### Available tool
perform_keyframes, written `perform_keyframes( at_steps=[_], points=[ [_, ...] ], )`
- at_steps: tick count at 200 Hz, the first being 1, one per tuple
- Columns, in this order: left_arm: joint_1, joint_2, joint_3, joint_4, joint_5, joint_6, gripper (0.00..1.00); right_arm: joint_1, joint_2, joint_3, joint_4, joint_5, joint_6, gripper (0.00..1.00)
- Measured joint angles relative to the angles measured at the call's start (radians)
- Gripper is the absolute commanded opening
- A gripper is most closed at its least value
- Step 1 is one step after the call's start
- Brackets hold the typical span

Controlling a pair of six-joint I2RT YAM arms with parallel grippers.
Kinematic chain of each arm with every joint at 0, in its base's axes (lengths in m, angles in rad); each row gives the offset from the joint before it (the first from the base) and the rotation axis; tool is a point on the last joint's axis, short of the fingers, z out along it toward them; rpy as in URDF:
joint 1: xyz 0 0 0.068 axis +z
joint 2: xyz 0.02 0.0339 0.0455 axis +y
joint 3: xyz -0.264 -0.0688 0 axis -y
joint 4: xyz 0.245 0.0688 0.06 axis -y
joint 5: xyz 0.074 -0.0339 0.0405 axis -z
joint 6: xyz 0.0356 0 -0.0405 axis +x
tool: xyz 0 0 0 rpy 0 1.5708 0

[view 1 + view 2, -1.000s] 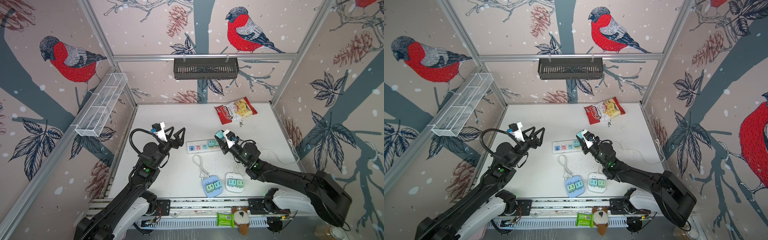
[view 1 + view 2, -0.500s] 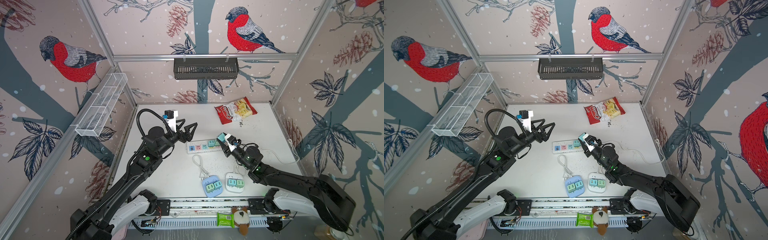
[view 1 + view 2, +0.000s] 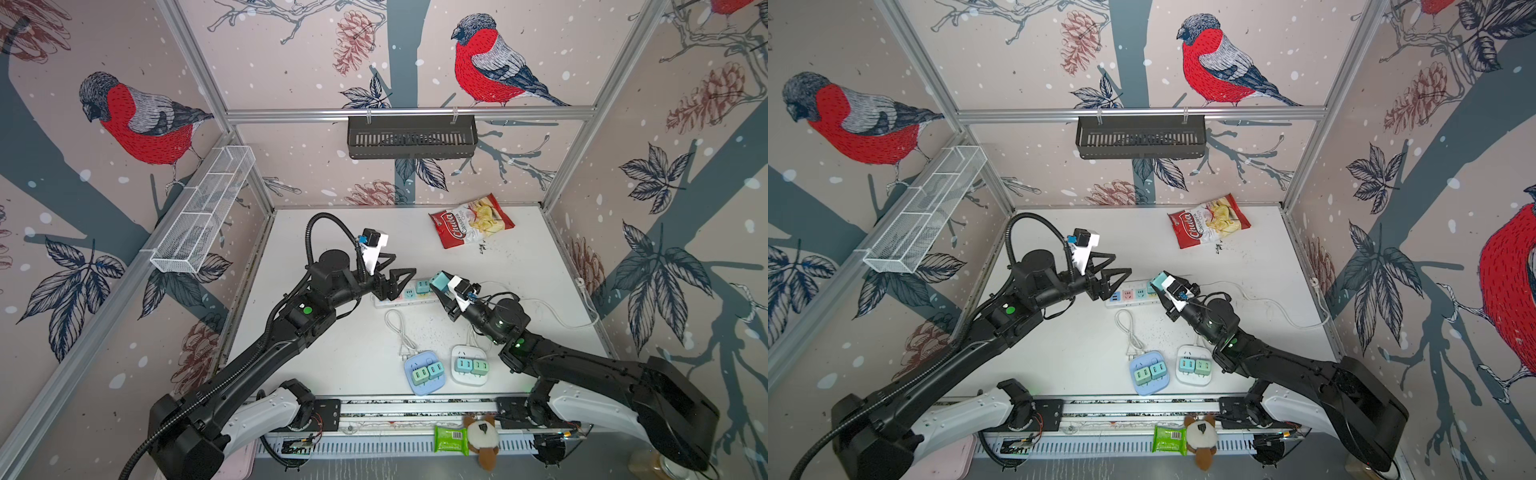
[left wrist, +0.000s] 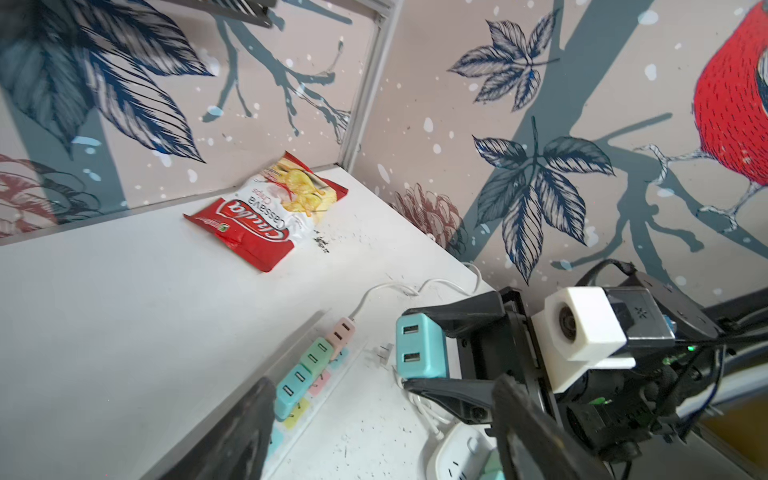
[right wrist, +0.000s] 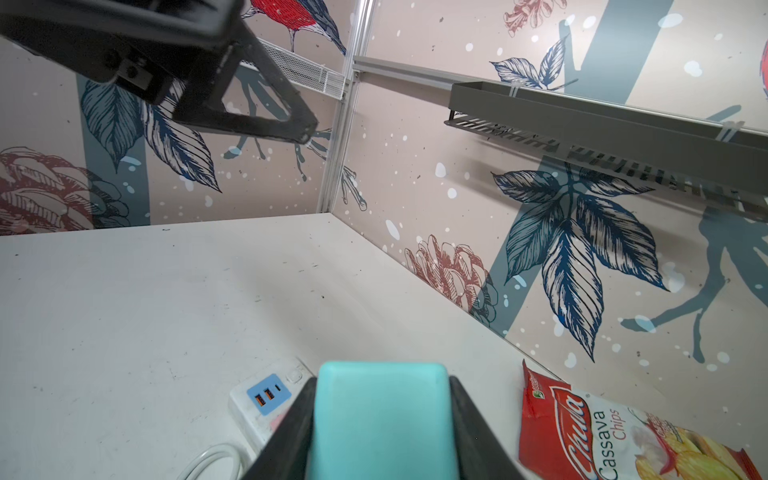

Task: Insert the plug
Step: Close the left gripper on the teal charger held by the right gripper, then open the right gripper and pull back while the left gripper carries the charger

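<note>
One teal plug (image 5: pixel 382 415) is the piece in play, and it is off the counter (image 3: pixel 332 365). The right end effector (image 3: pixel 440 286) has it clamped between its two fingers, jaws closed partway onto the plug's flat sides. It holds the plug in the air well above the end of the strip (image 3: pixel 405 296) nearer the right arm. So the pick-up looks done and the carry partly so, while the insertion itself is not: in the left wrist view the plug hangs clear of the strip, with no contact between them. That view also shows three adapters (image 4: pixel 318 353) standing in a row on the strip, so the plug would need one of the coloured sockets (image 3: pixel 1128 295) beside them. Which one is meant cannot be told. What remains, by this reading, is to hand the plug to the left end effector, line it up over a socket, lower it and press it home. The left end effector (image 3: pixel 1122 263) is spread wide and holds nothing. It hovers over the strip's other end, well clear of it, and seems placed to take the plug.
</note>
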Motion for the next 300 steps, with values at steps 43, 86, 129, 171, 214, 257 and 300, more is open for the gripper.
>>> perform_keyframes(
  at_steps=[43, 86, 129, 171, 214, 257, 300],
  points=[
    [-0.079, 0.076, 0.049, -0.043, -0.019, 0.046, 0.81, 0.021, -0.047, -0.036, 0.002, -0.020, -0.034, 0.04],
    [-0.117, 0.146, 0.090, -0.069, -0.020, 0.069, 0.80, 0.052, -0.071, -0.055, 0.008, -0.046, -0.066, 0.04],
    [-0.134, 0.217, 0.120, -0.117, 0.027, 0.096, 0.78, 0.078, -0.077, -0.058, 0.010, -0.047, -0.084, 0.04],
    [-0.134, 0.257, 0.153, -0.141, 0.078, 0.115, 0.73, 0.077, -0.139, -0.098, 0.023, -0.027, -0.101, 0.04],
    [-0.146, 0.321, 0.191, -0.153, 0.141, 0.118, 0.62, 0.077, -0.178, -0.122, 0.026, -0.032, -0.101, 0.04],
    [-0.164, 0.366, 0.218, -0.178, 0.182, 0.126, 0.51, 0.078, -0.172, -0.124, 0.026, -0.031, -0.101, 0.04],
    [-0.179, 0.389, 0.237, -0.196, 0.208, 0.146, 0.32, 0.078, -0.171, -0.124, 0.030, -0.027, -0.101, 0.05]
  ],
)
